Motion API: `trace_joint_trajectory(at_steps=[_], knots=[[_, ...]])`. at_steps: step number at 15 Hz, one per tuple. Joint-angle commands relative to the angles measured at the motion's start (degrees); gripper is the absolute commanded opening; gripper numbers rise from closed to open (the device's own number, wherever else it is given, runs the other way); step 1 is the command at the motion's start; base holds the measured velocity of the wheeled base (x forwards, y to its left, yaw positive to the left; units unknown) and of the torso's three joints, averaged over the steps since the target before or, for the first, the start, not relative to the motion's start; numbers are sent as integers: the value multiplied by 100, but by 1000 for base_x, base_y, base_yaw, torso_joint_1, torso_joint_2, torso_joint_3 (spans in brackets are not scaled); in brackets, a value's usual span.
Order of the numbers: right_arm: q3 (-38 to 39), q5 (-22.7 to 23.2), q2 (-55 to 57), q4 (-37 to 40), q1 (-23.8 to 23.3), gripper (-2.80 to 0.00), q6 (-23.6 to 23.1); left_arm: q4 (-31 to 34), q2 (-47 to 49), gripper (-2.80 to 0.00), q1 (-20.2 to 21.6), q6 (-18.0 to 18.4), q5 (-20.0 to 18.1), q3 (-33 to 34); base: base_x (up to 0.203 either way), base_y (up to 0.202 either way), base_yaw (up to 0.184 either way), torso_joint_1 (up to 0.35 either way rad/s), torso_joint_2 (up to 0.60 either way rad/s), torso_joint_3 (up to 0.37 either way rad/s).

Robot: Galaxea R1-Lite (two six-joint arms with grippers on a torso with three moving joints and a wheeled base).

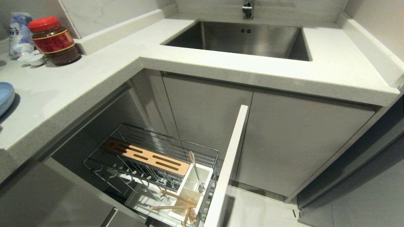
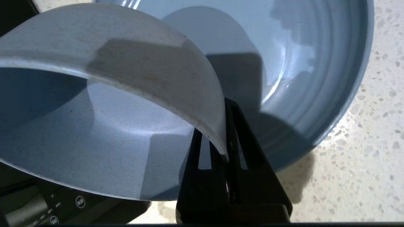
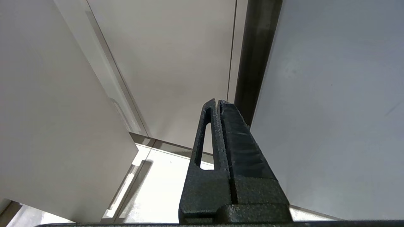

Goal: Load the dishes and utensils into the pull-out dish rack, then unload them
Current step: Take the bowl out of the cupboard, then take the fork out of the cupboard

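In the left wrist view my left gripper (image 2: 224,148) is shut on the rim of the matte light blue bowl (image 2: 104,135), which hangs tilted above the counter. Under it on the speckled counter stands the glossy light blue plate (image 2: 303,63). A light blue dish (image 1: 4,96) shows at the left edge of the head view, cut off by the frame. The pull-out dish rack (image 1: 126,132) stands pulled out below the counter. The chopsticks (image 1: 176,198) and the spoon (image 1: 195,170) are in its white utensil box (image 1: 206,176). My right gripper (image 3: 217,101) is shut on nothing, low beside cabinet doors.
The rack's wooden bar (image 1: 148,156) and white front panel (image 1: 227,167) stick out over the floor. A steel sink (image 1: 240,37) is set in the counter behind. A red-lidded jar (image 1: 53,41) and small white dishes (image 1: 31,59) stand at the back left.
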State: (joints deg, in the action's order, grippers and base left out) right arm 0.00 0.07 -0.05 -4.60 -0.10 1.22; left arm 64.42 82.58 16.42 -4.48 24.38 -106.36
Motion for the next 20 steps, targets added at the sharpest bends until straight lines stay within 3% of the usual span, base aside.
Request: trace_joint_trajectory(at_steps=[1,15,16,20], knots=[[149,1,-4,-6,1,-280,1,36,137,-280,10,0,14,-7,0,0,0,0,0,0],[149,1,-4,-3,1,-280,1,18,375,-280,79,79,23,-16,0,0,0,0,0,0],[149,1,-4,-6,1,-280,1,10,373,0,89,73,25,-32,0,0,0,0,0,0],[149,1,-4,-4,1,-280,1,-8,293,0,98,62,23,-51,0,0,0,0,0,0]])
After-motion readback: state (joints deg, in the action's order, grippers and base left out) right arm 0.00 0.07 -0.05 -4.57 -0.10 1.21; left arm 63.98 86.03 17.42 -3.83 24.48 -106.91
